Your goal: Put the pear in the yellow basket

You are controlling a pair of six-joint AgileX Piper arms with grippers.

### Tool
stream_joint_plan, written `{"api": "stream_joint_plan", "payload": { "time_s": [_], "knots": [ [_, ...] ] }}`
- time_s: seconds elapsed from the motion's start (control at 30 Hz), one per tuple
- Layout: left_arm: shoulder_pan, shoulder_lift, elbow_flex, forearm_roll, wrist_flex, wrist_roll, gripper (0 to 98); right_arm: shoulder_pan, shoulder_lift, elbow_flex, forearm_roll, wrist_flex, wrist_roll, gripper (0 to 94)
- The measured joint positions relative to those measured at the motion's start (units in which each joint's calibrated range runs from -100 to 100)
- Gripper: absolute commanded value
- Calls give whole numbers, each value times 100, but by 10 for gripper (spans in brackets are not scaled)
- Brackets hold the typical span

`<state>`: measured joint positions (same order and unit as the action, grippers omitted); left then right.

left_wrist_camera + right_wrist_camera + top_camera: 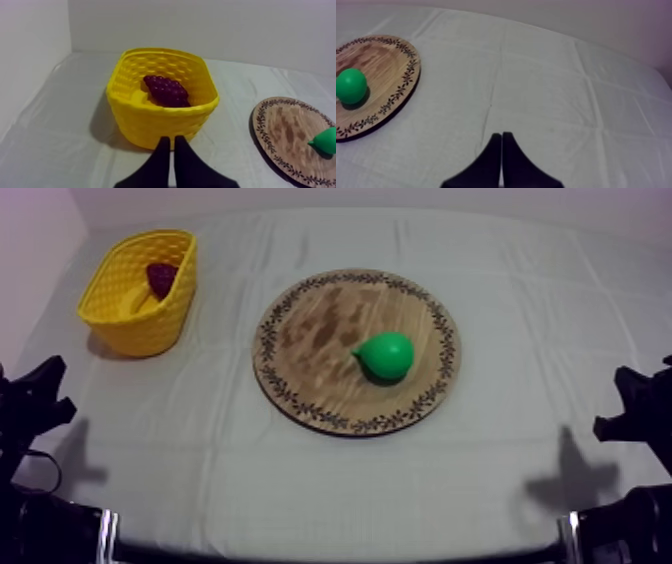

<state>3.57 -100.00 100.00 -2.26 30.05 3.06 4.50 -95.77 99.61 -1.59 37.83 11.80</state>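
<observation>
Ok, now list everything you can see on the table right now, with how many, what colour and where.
pear: one, green, lying on the wooden board, toward its right side in the top view
wooden board: one, round, brown with a dark patterned rim, mid-table
yellow basket: one, yellow, far left of the table, apart from the board
bunch of grapes: one, dark red-purple, inside the basket
cloth: one, grey-white, covering the table
left gripper: one, black, fingers shut on nothing, low at the left side, pointing at the basket
right gripper: one, black, fingers shut on nothing, low at the right side over bare cloth
</observation>
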Motion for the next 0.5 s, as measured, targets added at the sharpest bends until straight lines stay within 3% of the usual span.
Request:
{"api": "stream_joint_plan", "payload": {
  "time_s": [0.23, 0.5],
  "knots": [
    [-10, 0, -10, 15, 324, -306, 0, 0, 0, 0, 0, 0, 0, 5],
    [-10, 0, -39, 15, 438, -265, 0, 0, 0, 0, 0, -9, 0, 5]
  ]
}}
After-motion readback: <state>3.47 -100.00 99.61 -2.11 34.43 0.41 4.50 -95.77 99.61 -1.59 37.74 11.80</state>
